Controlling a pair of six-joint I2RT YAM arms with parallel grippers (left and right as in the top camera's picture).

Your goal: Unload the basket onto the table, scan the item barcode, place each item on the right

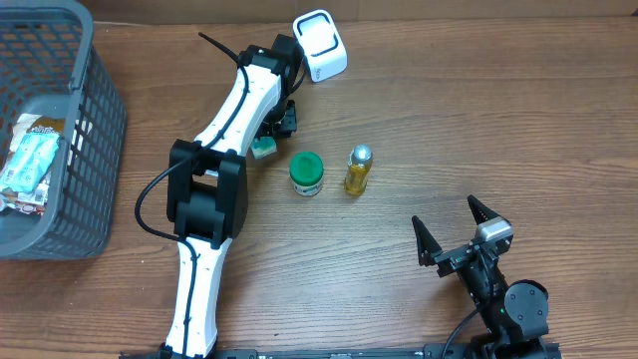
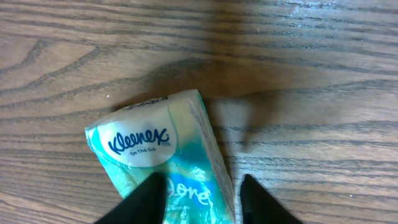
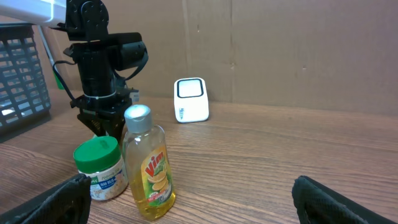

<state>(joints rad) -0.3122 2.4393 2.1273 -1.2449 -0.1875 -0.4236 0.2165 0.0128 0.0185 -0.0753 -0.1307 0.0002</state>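
Right half of the table [image 1: 518,130] is bare wood, a free pass from right edge to far edge. Mid-table, green-lidded jar [image 1: 306,173] and yellow bottle [image 1: 359,169] stand near each other with a narrow gap between them; the scanner [image 1: 320,45] sits by the far edge. The left arm [image 1: 214,189] runs from the near edge toward the scanner, walling off the basket [image 1: 100,150] at the left edge.
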